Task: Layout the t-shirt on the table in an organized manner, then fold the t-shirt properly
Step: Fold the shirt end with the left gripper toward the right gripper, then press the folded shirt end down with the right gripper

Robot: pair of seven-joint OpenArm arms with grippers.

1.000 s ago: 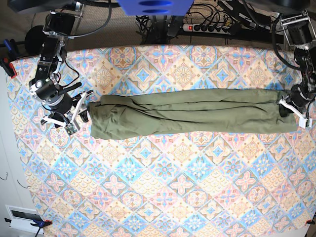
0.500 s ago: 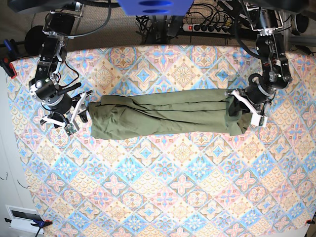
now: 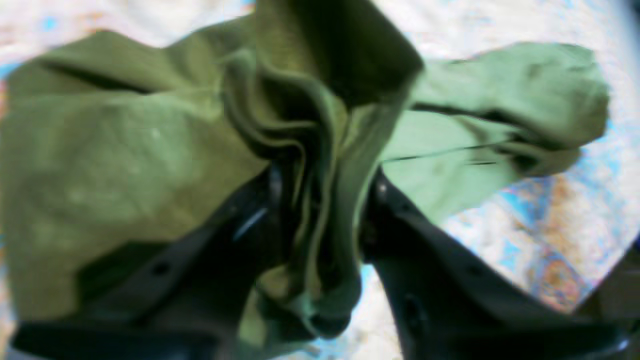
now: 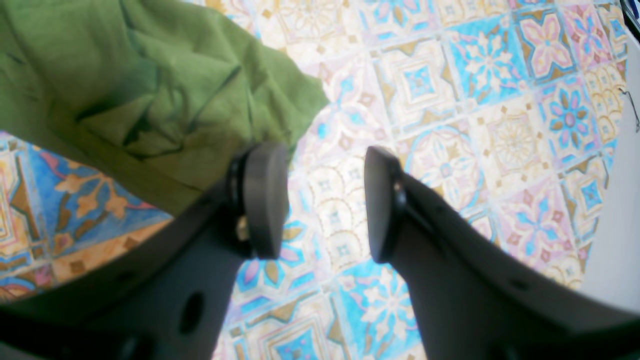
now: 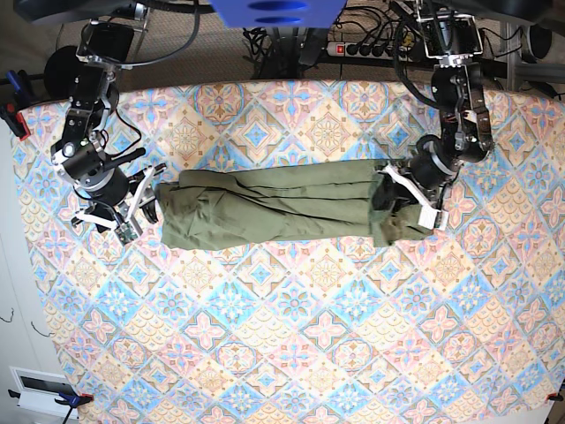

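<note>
The olive t-shirt (image 5: 282,208) lies as a long band across the patterned surface (image 5: 291,336). The left end effector (image 3: 320,190) pinches bunched hem cloth, wrist angled low (its grip looks loose). The right end effector (image 4: 325,200) hovers unclenched beside the other end. Folding neatly likely demands laying the hem flat, edges aligned.

No lettering, label, brand, number or sign can be read anywhere in these views; the cloth pattern is ornament only, and the rest is too blurred.
</note>
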